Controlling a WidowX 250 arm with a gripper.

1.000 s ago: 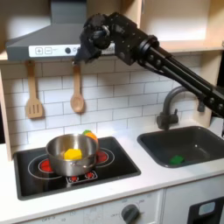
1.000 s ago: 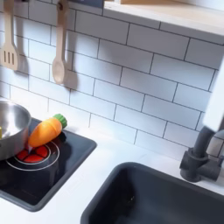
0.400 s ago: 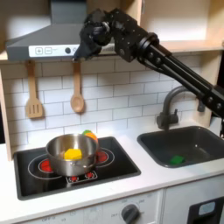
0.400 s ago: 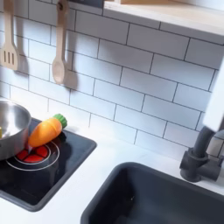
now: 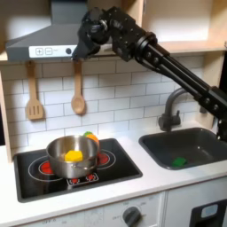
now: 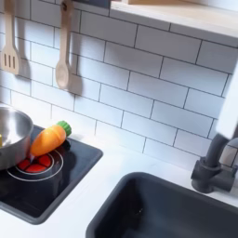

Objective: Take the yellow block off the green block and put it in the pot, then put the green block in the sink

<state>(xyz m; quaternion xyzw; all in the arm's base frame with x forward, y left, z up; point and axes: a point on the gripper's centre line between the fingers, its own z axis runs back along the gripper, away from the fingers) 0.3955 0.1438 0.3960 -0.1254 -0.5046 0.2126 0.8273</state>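
The yellow block (image 5: pixel 74 156) lies inside the silver pot (image 5: pixel 70 157), which stands between the stove's two burners in the first exterior view. The second exterior view has the pot's rim (image 6: pixel 9 135) at its left edge. The green block (image 5: pixel 180 161) rests on the floor of the dark grey sink (image 5: pixel 202 142), near its front. My gripper (image 5: pixel 88 44) hangs high up by the range hood, far above the pot and holding nothing. Its dark fingers blur together, so whether they stand open or shut is unclear. The black arm runs from it down to the first exterior view's right.
An orange-and-green toy carrot (image 6: pixel 48 138) leans behind the pot on the black stove (image 5: pixel 106 173). A wooden spatula (image 5: pixel 34 93) and spoon (image 5: pixel 78 91) hang on the tiled wall. The curved faucet (image 5: pixel 171 108) stands behind the sink, whose basin (image 6: pixel 167 209) is also seen from close up.
The gripper has drifted slightly left and up near the hood. Both blocks, the pot and the carrot have stayed put.
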